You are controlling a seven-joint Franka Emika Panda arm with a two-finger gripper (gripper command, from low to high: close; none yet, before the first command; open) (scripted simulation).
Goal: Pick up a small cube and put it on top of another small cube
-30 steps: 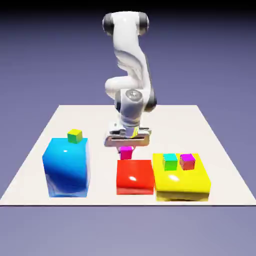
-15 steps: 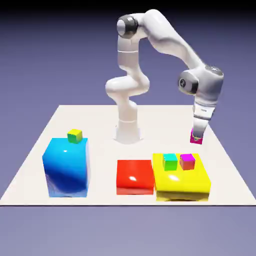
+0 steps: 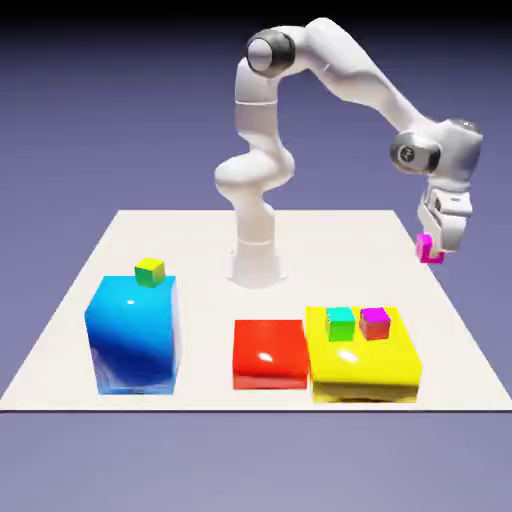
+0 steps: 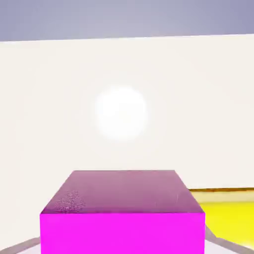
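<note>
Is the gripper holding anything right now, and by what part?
Yes, the bright magenta cube, gripped by two opposite side faces, one against each fingertip.

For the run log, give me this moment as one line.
gripper: shut on pink cube | pink cube: aloft, unstacked | green cube, magenta-topped cube: on yellow block

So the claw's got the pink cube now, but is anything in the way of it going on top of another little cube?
Nothing visible blocks it: the claw holds the pink cube up high, with open air toward the small cubes on the yellow block.
</note>
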